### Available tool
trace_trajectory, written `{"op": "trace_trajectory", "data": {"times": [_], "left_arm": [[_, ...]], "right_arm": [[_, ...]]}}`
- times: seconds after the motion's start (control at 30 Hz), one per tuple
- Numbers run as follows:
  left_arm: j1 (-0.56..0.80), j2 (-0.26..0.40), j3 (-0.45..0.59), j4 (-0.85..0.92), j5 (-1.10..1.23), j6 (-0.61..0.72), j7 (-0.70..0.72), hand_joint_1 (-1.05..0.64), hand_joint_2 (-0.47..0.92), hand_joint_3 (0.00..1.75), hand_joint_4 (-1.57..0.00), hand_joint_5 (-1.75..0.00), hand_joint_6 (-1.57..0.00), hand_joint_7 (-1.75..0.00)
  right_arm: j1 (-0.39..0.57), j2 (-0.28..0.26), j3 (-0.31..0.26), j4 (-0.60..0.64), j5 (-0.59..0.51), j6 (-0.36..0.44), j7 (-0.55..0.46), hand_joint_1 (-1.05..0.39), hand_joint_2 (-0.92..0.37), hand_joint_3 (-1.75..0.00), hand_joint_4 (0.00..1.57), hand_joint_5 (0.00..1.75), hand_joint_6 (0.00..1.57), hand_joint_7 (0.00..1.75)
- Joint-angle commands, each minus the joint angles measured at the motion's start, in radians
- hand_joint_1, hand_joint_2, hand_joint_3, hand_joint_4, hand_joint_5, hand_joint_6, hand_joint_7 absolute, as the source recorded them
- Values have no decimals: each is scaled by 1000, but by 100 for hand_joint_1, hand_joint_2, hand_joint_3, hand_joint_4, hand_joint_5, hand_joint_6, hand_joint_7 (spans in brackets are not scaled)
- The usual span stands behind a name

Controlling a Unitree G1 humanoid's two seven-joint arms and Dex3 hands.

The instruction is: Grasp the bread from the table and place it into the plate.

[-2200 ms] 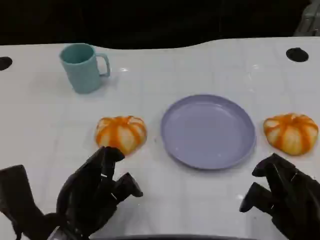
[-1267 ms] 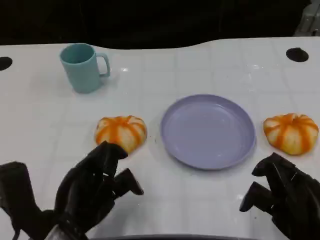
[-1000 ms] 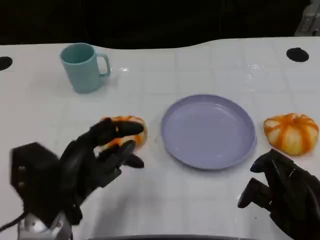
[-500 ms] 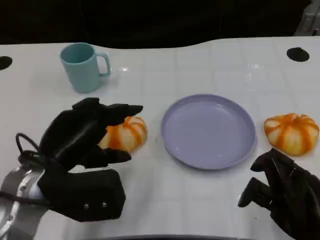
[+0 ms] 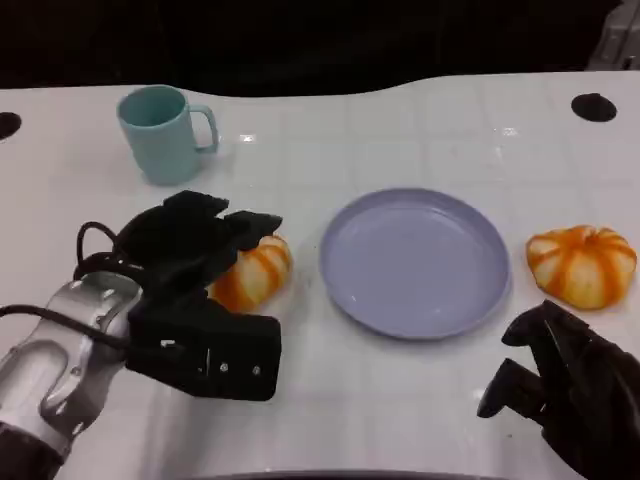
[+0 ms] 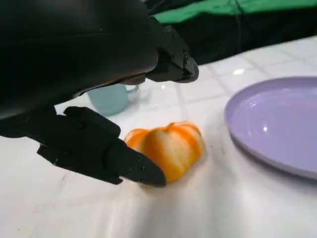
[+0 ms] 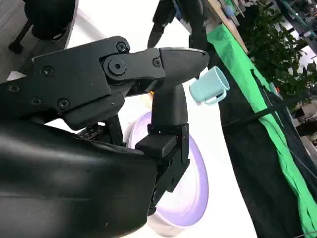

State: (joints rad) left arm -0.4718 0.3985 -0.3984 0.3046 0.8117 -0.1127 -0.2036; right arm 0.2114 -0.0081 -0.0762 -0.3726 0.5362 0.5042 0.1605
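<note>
In the head view, a teal mug stood at the upper left of the frame on the white table, its handle pointing toward the right edge. Below it, left of centre, the left hand reached over a striped orange bun, its fingers spread above and beside the bread with the silver forearm running to the lower left corner. The left wrist view showed the same bun lying on the table with one dark finger low beside it and another arched above; the fingers stood apart around the bread, and whether any of them touched it could not quite be told from these angles, so the hand looked open and not yet gripping. The bun lay on the table just to the left of the lilac plate, which sat at mid-frame with nothing on it. Further right, near the right edge, a second orange bun lay apart from the plate. At the lower right corner the right hand hovered low over the table with its fingers curled in and holding nothing. A round black hole marked the table at the upper right.
</note>
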Motion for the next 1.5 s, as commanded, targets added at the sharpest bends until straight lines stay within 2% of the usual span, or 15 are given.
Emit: {"op": "trace_trajectory", "data": {"times": [0.03, 0.2, 0.5, 0.73, 0.83, 0.93, 1.0, 1.1, 1.17, 1.27, 1.3, 1.33, 1.37, 1.4, 1.5], "left_arm": [[-79, -18, -45, 131, 12, 12, -4, -28, 77, 0, 0, -19, -21, 0], [-170, -68, -99, 313, 29, 20, 44, -29, 76, 0, -1, -17, -20, 0], [-347, -197, -171, 763, 33, -30, 244, -39, 76, 0, 0, -14, -16, 0], [-398, -250, -180, 910, 7, -44, 306, -39, 76, 0, 0, -12, -15, 0], [-415, -269, -174, 955, -18, -33, 305, -31, 80, 1, -5, -14, -19, -2], [-424, -278, -165, 987, -44, -32, 296, -21, 86, 1, -28, -13, -30, -2], [-426, -280, -165, 998, -54, -31, 296, -19, 88, 1, -36, -12, -35, -2], [-416, -283, -130, 1010, -94, -41, 312, -22, 91, 10, -65, -24, -59, -11], [-413, -282, -133, 1016, -95, -43, 332, -24, 92, 13, -86, -63, -97, -13], [-407, -278, -144, 1018, -86, -50, 372, -26, 92, 11, -93, -76, -113, -14], [-403, -275, -148, 1016, -82, -54, 402, -26, 92, 17, -85, -122, -115, -20], [-399, -273, -150, 1015, -79, -60, 430, -26, 92, 18, -79, -147, -105, -43], [-398, -271, -150, 1014, -79, -63, 454, -25, 92, 22, -77, -163, -81, -108], [-399, -272, -145, 1013, -83, -61, 476, -23, 92, 24, -78, -169, -70, -140], [-403, -272, -141, 1011, -84, -59, 546, -21, 92, 22, -80, -174, -58, -168]], "right_arm": [[8, -11, -15, -14, 10, 1, 4, -50, -92, -25, 66, 175, 51, 162], [13, -13, -18, -13, 11, -3, 12, -50, -92, -25, 66, 175, 52, 161], [19, -15, -22, -11, 12, -7, 29, -51, -92, -23, 65, 175, 53, 160], [24, -13, -23, -16, 15, -6, 33, -51, -92, -22, 65, 175, 54, 159], [28, -16, -20, -20, 9, -11, 35, -51, -92, -23, 66, 175, 54, 159], [30, -15, -23, -19, 11, -13, 38, -50, -92, -26, 66, 175, 55, 159], [30, -14, -24, -19, 12, -11, 37, -50, -92, -26, 66, 175, 55, 159], [30, -12, -28, -21, 20, -2, 33, -51, -91, -24, 66, 175, 55, 159], [31, -11, -27, -23, 20, -4, 32, -50, -91, -23, 65, 175, 55, 158], [33, -14, -24, -25, 16, -4, 31, -50, -92, -22, 65, 175, 55, 157], [33, -15, -24, -27, 14, -3, 29, -50, -92, -23, 65, 175, 55, 157], [34, -14, -24, -29, 14, 0, 26, -50, -92, -24, 65, 175, 55, 158], [34, -13, -25, -29, 17, 1, 26, -50, -92, -24, 65, 175, 55, 158], [34, -12, -25, -30, 17, 2, 24, -50, -92, -24, 65, 175, 55, 158], [35, -12, -23, -29, 14, -2, 24, -50, -92, -23, 65, 175, 55, 157]]}}
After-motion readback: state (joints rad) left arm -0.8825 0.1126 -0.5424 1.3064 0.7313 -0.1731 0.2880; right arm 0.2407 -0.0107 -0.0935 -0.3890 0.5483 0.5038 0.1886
